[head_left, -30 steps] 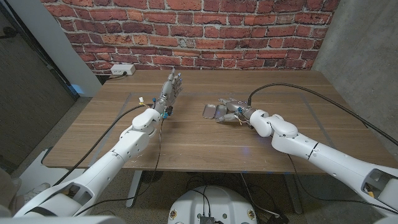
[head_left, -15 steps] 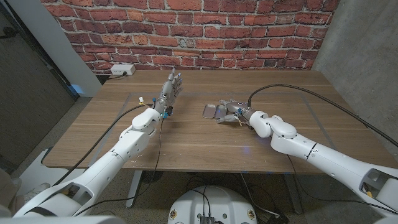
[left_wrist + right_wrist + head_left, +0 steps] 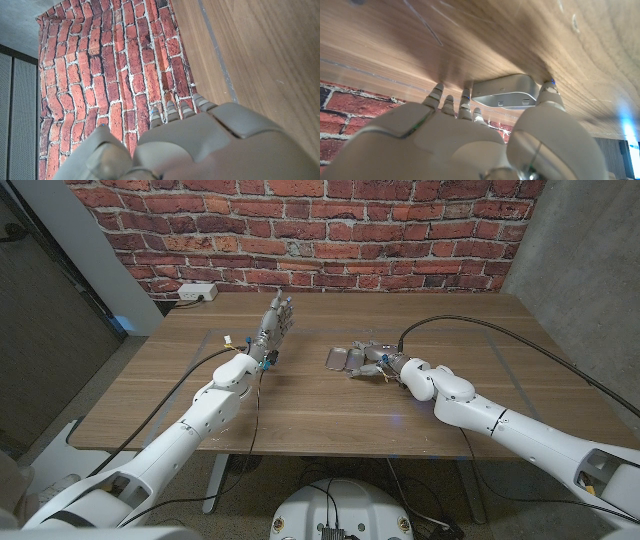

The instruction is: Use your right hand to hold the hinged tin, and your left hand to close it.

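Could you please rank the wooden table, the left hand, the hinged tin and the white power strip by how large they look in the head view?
1. Wooden table.
2. Left hand.
3. Hinged tin and white power strip look about alike; the right hand partly hides the tin, so no ranking.

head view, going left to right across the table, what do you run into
white power strip at the far left edge → left hand, held level with nothing in it → hinged tin → right hand, reaching in around the tin → black cable looping over the right side of the table
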You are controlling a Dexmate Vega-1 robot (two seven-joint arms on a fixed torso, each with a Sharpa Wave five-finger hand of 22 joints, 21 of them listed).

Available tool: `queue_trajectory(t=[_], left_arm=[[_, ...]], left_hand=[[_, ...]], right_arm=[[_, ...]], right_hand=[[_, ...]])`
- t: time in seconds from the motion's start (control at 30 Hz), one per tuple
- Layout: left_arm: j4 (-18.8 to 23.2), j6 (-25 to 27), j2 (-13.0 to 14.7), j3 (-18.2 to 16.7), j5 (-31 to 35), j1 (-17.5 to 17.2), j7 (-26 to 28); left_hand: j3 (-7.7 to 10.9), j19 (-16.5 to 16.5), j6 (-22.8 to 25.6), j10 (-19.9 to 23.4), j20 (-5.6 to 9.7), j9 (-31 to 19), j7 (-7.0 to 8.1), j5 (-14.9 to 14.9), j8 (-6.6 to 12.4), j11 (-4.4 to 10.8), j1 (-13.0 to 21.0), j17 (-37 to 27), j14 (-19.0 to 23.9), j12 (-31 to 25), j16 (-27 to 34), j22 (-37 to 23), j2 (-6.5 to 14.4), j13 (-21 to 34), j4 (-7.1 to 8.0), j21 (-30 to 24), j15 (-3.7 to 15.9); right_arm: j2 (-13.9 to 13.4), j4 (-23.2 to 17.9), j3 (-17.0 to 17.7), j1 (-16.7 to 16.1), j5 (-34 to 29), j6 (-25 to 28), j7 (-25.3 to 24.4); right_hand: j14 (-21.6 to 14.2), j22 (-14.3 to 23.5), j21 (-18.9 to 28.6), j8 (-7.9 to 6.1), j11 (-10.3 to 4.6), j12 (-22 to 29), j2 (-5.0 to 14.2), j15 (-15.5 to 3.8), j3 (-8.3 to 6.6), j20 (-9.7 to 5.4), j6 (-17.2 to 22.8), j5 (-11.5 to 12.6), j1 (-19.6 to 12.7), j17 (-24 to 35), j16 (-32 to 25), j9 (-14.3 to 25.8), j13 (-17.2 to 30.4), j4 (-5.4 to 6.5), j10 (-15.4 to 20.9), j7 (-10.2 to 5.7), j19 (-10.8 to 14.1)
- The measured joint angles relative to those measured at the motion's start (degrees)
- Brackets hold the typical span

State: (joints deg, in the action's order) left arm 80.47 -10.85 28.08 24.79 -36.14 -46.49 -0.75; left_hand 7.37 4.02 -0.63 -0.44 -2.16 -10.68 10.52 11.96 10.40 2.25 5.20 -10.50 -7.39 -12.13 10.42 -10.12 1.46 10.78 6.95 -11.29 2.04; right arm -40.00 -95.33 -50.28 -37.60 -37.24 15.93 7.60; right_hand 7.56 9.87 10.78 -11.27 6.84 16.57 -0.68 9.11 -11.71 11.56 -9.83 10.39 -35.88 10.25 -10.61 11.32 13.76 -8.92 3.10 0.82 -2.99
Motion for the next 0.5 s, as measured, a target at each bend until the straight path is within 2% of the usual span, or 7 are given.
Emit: queue_trajectory(t=[0.07,0.4,0.5], left_arm=[[-0.01,0.0,-0.05,0.0,-0.02,0.0,0.05],[-0.11,-0.03,-0.23,-0.04,-0.08,-0.1,0.35],[-0.16,-0.05,-0.27,-0.03,-0.08,-0.11,0.37]], left_hand=[[-0.16,0.0,0.0,0.02,0.0,0.0,0.0,0.0,0.0,-0.02,0.0,0.0,0.0,0.0,0.0,0.0,0.0,0.0,-0.16,0.0,0.0],[-0.41,0.0,0.0,0.01,0.0,0.0,0.0,0.0,0.24,-0.01,0.03,0.0,0.0,0.0,0.0,-0.01,-0.04,0.0,0.09,0.0,0.0],[-0.41,0.0,0.0,0.01,0.0,0.0,0.0,0.0,0.24,-0.01,0.52,0.0,0.0,0.0,0.0,-0.01,-0.54,0.0,0.09,0.0,0.0]], right_arm=[[0.04,0.2,-0.1,0.08,0.08,-0.08,0.04],[0.16,0.95,-0.55,0.47,0.35,-0.65,0.36],[0.16,1.26,-0.61,0.51,0.53,-0.88,0.36]], right_hand=[[0.0,0.0,0.0,-0.4,0.0,0.27,0.21,0.0,-0.17,0.0,0.0,-0.02,-0.23,0.0,0.0,0.0,0.08,0.16,0.6,0.0,0.0],[-0.45,0.0,0.0,-0.4,-1.15,2.64,0.95,-0.44,-0.82,0.0,-0.03,0.03,-1.59,0.0,-0.07,0.0,0.56,-0.02,5.01,0.47,0.0],[-0.72,0.0,0.0,-0.4,-1.27,3.16,0.96,-0.72,-0.98,0.0,0.17,0.47,-2.09,0.0,-0.21,0.0,0.9,0.02,5.15,0.67,0.0]])
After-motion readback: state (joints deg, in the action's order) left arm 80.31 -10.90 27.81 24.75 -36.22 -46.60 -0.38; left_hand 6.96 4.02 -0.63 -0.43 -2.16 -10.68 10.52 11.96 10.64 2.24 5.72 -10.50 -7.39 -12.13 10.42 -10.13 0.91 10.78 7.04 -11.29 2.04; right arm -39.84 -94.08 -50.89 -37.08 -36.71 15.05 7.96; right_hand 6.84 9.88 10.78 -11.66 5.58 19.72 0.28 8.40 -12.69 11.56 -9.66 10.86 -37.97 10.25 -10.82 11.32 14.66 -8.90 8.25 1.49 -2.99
